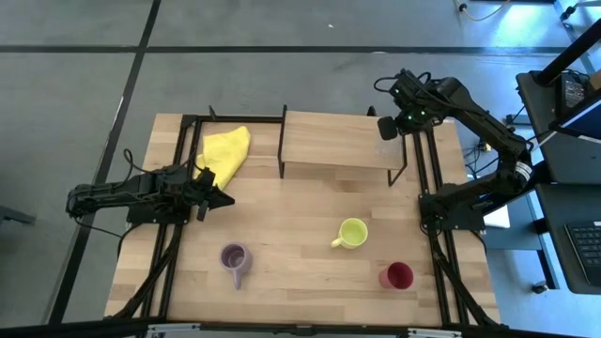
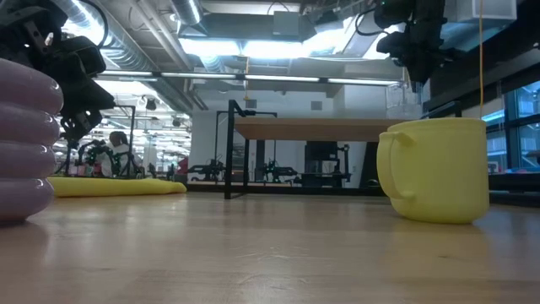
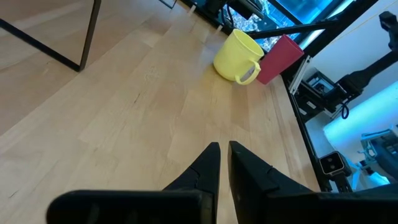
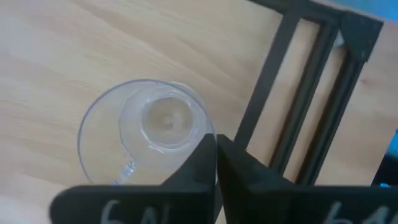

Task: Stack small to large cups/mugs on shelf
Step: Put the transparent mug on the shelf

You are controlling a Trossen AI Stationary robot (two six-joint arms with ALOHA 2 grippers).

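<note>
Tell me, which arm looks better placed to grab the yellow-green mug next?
Probably the right. Its end effector hovers over the shelf and the clear glass, on the yellow-green mug's side; the left end effector sits farther off.

lilac mug (image 2: pixel 21 139) cut by low view's left edge, clear glass (image 1: pixel 389 150) barely discernible from above, its rim (image 4: pixel 146 134) partly behind right pincer (image 4: pixel 216 163)

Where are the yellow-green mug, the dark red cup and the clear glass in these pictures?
yellow-green mug (image 1: pixel 353 231): high view, on its open inside.
dark red cup (image 1: pixel 398 275): high view, on its open top.
clear glass (image 4: pixel 144 137): right wrist view, on its inner wall near the base.
</note>
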